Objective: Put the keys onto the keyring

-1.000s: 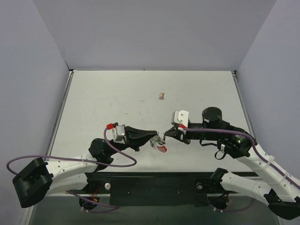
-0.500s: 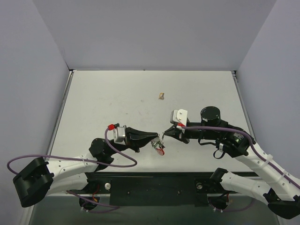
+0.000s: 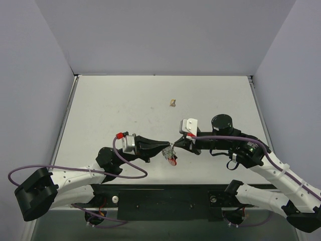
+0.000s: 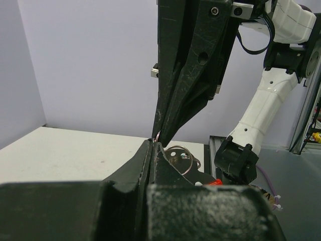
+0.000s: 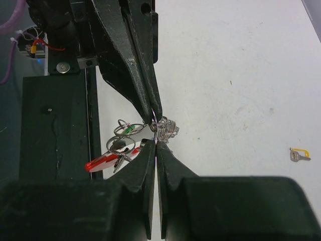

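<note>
- Your right pincer [image 5: 155, 146] has crept leftward over the last second, and now it meets the left pincer [image 4: 152, 148] tip to tip, over the near middle of the table [image 3: 125, 100]
- Both pincers are pressed together with no gap showing; each looks clamped on the thin wire of the keyring [image 5: 166, 128], the little wound coil sitting right between the two tips
- The keys [image 5: 120, 143] dangle from that same bunch, just beside the tips on your left arm's side, and they've barely shifted while the right arm closed in
- So you've got a two-handed hold on the ring: I'd call this the spreading or feeding stage, with the threading not visibly finished
- The ring is bright, springy wire in tight turns, and the keys are tiny flat silver-grey blades with a glossy red tag [image 5: 103, 162] among them, all of it slippery
- A small tan piece [image 3: 172, 103] lies well apart on the matte white table
</note>
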